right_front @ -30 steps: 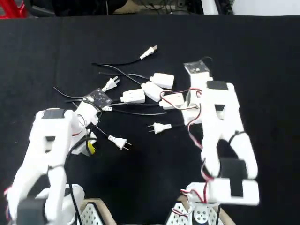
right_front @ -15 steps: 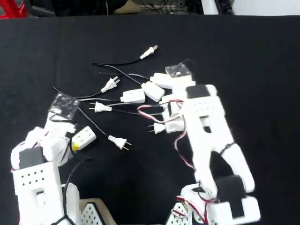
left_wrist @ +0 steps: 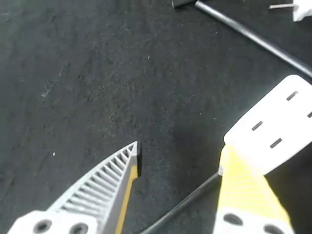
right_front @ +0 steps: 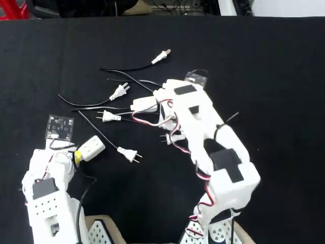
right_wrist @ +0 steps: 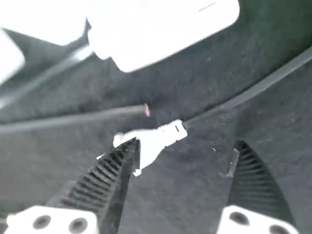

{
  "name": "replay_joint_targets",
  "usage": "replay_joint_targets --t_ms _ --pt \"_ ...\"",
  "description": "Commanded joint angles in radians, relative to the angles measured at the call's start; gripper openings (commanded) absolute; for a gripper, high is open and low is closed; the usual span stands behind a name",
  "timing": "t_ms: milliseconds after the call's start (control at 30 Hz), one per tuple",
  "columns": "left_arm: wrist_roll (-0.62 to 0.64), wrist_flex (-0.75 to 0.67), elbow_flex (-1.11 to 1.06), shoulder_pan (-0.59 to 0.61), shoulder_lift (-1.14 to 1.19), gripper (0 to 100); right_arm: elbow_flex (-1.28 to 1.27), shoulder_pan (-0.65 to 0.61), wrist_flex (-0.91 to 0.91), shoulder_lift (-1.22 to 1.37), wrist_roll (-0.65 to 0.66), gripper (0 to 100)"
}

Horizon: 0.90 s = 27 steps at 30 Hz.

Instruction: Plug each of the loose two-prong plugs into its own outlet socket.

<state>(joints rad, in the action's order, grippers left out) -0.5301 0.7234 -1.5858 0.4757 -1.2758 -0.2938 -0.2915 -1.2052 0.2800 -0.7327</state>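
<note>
My left claw [left_wrist: 179, 153] is spread wide over the black surface [left_wrist: 97, 73]. Its yellow finger [left_wrist: 243, 195] sits right against the edge of a white socket [left_wrist: 273, 129], which is not pinched. A black cord [left_wrist: 180, 207] crosses low in the gap. My right claw [right_wrist: 185, 146] is spread too, with a plug [right_wrist: 153, 139] lying inside the gap, touching one fingertip. Just beyond that claw lies a second socket [right_wrist: 161, 24]. A far plug [right_front: 161, 56] lies well beyond both claws.
</note>
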Motion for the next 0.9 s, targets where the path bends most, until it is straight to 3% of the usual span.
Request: replay_joint_targets --t_ms 0,167,367,533,867 --pt "-0.06 -0.014 -0.05 -0.022 -0.075 27 0.064 -0.011 0.014 0.073 -0.061 29.9" --pt "-0.061 0.063 -0.081 -0.024 -0.19 27 0.067 -0.058 0.02 0.142 -0.071 27.5" --pt "-0.061 0.169 -0.122 -0.022 -0.374 27 0.088 -0.094 0.014 0.153 -0.048 5.4" --pt "-0.061 0.264 -0.12 -0.022 -0.466 27 0.104 -0.091 -0.071 0.148 0.057 3.3" --pt "-0.063 0.267 -0.12 -0.024 -0.466 27 0.343 -0.092 -0.377 0.148 0.321 1.1"
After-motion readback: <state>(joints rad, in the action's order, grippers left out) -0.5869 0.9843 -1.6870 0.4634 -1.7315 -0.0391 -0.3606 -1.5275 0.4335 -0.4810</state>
